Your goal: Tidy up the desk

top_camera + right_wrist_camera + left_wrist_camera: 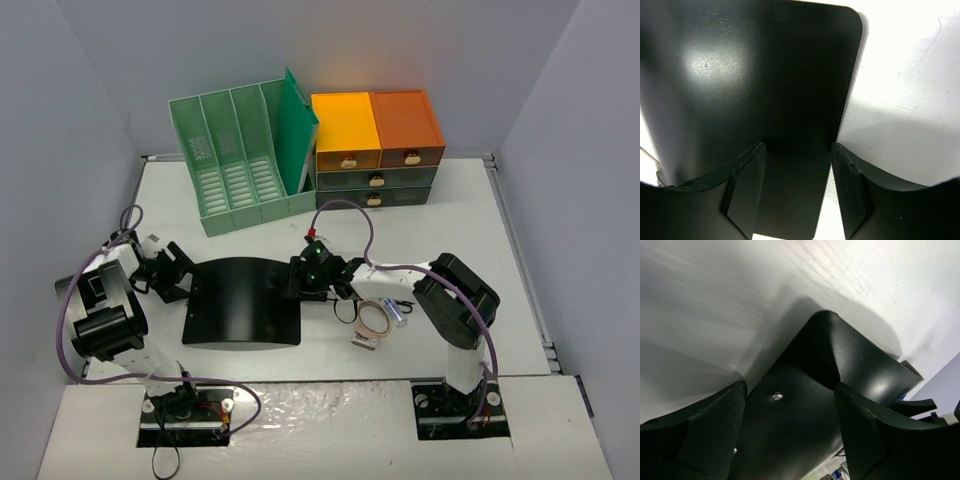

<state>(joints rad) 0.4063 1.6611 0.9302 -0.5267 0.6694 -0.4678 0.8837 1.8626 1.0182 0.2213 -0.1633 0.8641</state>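
The surface [470, 230] fills the middle and lower part of the view, black curved sheet [243, 300] lying mid-front on it; left fingers [700, 430] wide at its left edge; right fingers [875, 200] narrower at right edge, grip unclear.

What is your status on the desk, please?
Left tool open at black curved sheet, left edge. Right tool open at its right edge. Desk not yet tidy; tape roll loose right of sheet.

Plain pale grey walls close in on three sides, back wall [420, 40], left wall [50, 150], right wall [590, 130], all bare; soft even light falls on the off-white tabletop [480, 230]
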